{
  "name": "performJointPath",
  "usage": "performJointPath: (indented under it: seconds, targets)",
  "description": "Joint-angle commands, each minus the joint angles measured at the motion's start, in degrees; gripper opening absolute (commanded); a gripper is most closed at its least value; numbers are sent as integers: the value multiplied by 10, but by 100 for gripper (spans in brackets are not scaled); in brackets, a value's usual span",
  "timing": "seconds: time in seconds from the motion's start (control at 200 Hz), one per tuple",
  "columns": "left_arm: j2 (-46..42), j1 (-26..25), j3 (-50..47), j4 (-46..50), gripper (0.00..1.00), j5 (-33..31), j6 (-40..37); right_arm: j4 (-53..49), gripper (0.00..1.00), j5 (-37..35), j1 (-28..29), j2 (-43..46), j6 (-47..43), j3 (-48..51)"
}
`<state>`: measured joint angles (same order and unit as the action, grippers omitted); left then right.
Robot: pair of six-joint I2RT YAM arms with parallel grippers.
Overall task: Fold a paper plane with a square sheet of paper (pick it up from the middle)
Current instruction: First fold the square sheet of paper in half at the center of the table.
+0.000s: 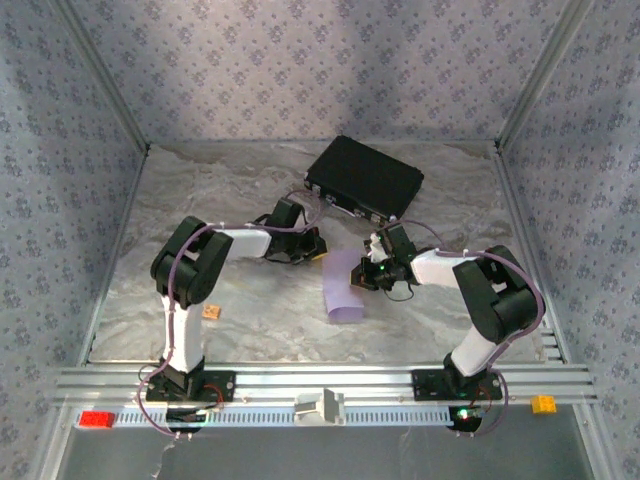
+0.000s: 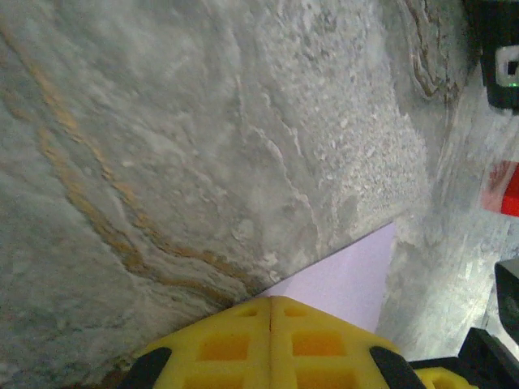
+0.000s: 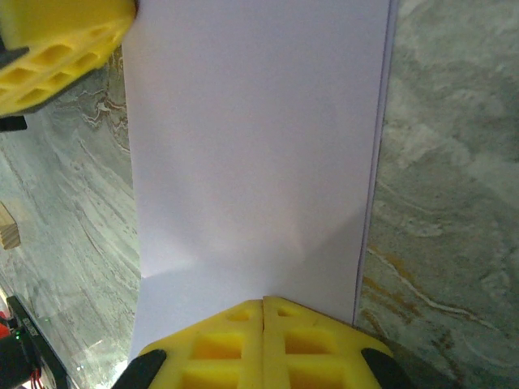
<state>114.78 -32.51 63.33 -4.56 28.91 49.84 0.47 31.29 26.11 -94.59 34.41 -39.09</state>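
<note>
The square sheet of paper point(image 1: 345, 293) is pale lilac and lies mid-table as a narrow strip folded double, its two edges just offset in the right wrist view point(image 3: 251, 146). My right gripper point(image 3: 263, 301) is shut, its yellow tips set on the sheet's right edge, where soft creases fan out. Whether paper is nipped between them I cannot tell. My left gripper point(image 2: 270, 298) is shut too, its tips at a corner of the sheet point(image 2: 349, 275). From above, the left gripper point(image 1: 320, 252) is at the strip's far left corner and the right gripper at the middle of its right edge.
A black case point(image 1: 363, 177) lies at the back of the marble table point(image 1: 240, 190). A small tan block point(image 1: 211, 313) sits beside the left arm's base. Patterned walls close three sides. A red brick point(image 1: 96, 419) and an orange brick point(image 1: 543, 404) rest on the front rail.
</note>
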Motion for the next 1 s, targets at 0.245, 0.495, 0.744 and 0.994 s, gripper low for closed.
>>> performJointPath:
  seconds: [0.245, 0.495, 0.744, 0.994]
  targets:
    - [24, 13, 50, 64, 0, -87, 27, -62, 0, -43, -5, -12, -10, 25]
    - [19, 8, 88, 112, 0, -102, 23, -58, 0, -47, -5, -8, -3, 28]
    - [-53, -15, 66, 114, 0, -97, 16, -43, 0, -52, -5, -1, 11, 37]
    - [-109, -68, -25, 41, 0, 3, 29, -42, 0, -57, -7, 4, 24, 37]
